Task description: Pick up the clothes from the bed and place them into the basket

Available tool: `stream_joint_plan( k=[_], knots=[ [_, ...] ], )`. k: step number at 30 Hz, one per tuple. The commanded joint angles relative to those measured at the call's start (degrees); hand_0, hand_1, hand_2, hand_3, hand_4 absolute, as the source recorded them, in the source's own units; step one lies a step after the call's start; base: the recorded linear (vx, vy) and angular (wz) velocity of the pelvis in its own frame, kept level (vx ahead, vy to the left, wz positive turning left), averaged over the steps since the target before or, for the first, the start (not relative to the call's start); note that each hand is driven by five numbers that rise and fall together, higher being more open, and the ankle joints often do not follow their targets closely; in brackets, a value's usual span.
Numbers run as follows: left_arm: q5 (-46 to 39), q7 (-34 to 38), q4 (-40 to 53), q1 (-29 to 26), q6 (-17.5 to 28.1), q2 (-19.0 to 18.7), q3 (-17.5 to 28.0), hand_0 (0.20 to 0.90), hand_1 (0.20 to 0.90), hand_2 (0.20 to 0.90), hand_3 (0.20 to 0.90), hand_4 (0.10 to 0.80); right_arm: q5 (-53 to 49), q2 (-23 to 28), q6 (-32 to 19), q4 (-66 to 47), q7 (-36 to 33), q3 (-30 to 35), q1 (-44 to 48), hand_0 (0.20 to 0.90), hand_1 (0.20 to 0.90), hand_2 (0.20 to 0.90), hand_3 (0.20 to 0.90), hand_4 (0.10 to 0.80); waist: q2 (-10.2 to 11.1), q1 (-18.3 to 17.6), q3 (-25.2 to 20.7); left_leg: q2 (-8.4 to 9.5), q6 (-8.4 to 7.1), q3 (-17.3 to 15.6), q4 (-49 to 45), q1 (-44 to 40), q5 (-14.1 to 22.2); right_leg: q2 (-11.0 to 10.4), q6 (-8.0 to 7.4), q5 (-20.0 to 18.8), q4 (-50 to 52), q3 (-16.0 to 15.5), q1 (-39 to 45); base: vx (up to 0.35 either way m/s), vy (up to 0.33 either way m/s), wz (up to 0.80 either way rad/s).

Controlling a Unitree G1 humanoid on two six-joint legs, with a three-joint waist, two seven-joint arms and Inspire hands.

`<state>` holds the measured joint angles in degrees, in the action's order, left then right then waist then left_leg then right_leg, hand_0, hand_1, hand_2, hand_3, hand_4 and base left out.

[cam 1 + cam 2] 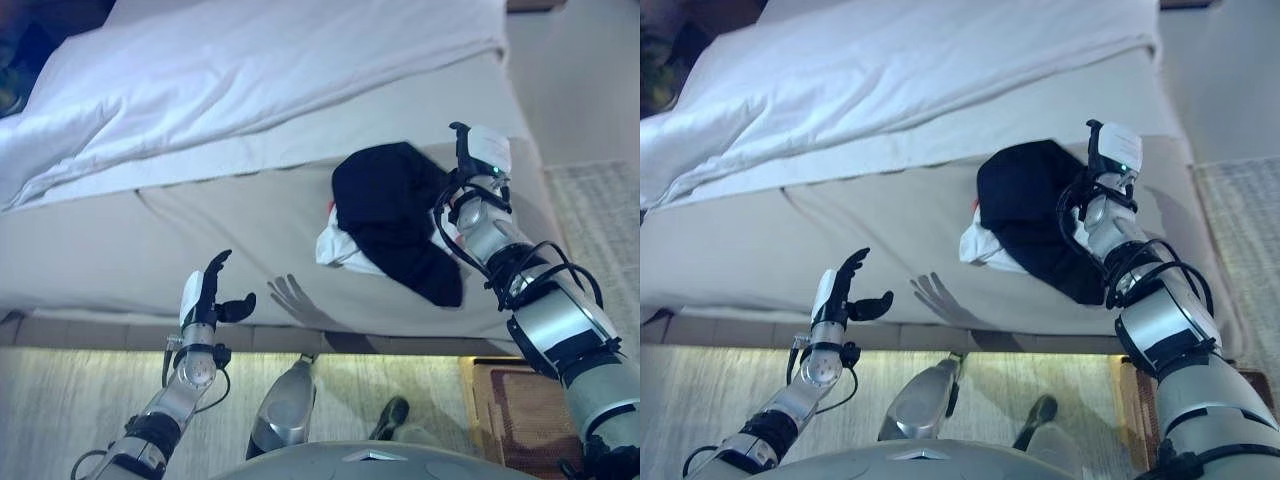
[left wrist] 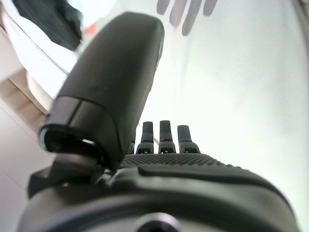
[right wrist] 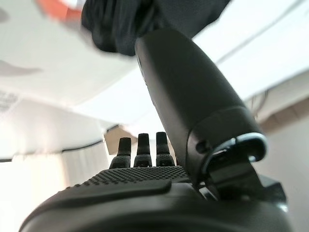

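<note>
Nearest, left hand [image 1: 205, 298] raised off the bed's front edge, fingers straight and spread, holding nothing. Beyond, right hand [image 1: 1110, 160] just beside the right side of the clothes [image 1: 395, 215], fingers straight, nothing visibly gripped. Clothes: dark garment over a white piece with a red trace, heaped on the bed [image 1: 200, 220] near its front edge; long axis diagonal, lower end pointing toward the robot's right. Basket visible on the floor at the lower right of both head views. Judged stage: pickup not yet made; grasp, carry and drop all remaining.
</note>
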<state>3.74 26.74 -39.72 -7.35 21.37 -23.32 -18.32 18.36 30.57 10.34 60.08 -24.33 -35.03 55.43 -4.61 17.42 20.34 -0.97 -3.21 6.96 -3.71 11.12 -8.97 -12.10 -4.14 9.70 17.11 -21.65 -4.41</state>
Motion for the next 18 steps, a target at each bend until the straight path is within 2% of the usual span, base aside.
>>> stream_joint_plan(
  k=[1,3,8,12,18],
  knots=[
    [-3.23,2.31,7.38,-4.21,6.65,-4.37,-0.12,0.9,0.9,0.9,0.9,0.8,3.96,0.99,-0.4,-2.32,-1.66,-4.74,9.72,0.9,0.9,0.9,0.9,0.8,2.57,2.25,3.08,2.56,1.98,0.96,-15.37,3.68,13.49,-3.37,3.03,1.13,8.93,3.47,-2.9,0.037,-0.015,0.16],
    [-3.51,2.03,7.74,-4.31,7.0,-4.59,-0.02,0.9,0.9,0.9,0.9,0.8,3.85,0.56,-0.23,-1.12,-1.13,-5.03,10.56,0.9,0.9,0.9,0.9,0.8,2.61,2.71,3.82,2.98,2.54,0.81,-16.92,4.83,14.26,-3.65,3.07,1.81,10.43,3.24,-3.7,0.022,0.016,0.08],
    [-5.33,2.35,13.06,-5.15,7.05,-6.07,-0.5,0.9,0.9,0.9,0.9,0.8,2.77,0.66,2.14,2.98,1.03,-5.26,14.89,0.9,0.9,0.9,0.9,0.8,1.63,4.36,7.87,5.78,4.58,0.91,-24.99,12.16,16.7,-6.07,3.27,3.89,20.13,3.76,-10.98,-0.044,0.059,0.07],
    [-6.44,3.28,15.08,-4.99,7.85,-7.12,-1.12,0.9,0.9,0.9,0.9,0.8,2.36,1.88,4.44,5.31,2.91,-6.25,17.54,0.9,0.9,0.9,0.9,0.8,0.62,4.78,9.45,6.6,5.08,0.69,-29.01,16.54,17.74,-6.76,3.3,4.96,24.69,4.08,-15.38,-0.035,0.039,0.11],
    [-7.47,3.34,17.66,-3.58,10.06,-8.08,-1.2,0.9,0.9,0.9,0.9,0.8,1.82,4.55,7.59,8.4,5.98,-8.69,21.18,0.9,0.9,0.9,0.9,0.8,-0.66,5.13,9.45,7.87,6.14,0.1,-34.83,22.92,19.64,-7.1,3.86,5.85,30.3,5.07,-21.78,-0.03,0.024,0.03]
  ],
)
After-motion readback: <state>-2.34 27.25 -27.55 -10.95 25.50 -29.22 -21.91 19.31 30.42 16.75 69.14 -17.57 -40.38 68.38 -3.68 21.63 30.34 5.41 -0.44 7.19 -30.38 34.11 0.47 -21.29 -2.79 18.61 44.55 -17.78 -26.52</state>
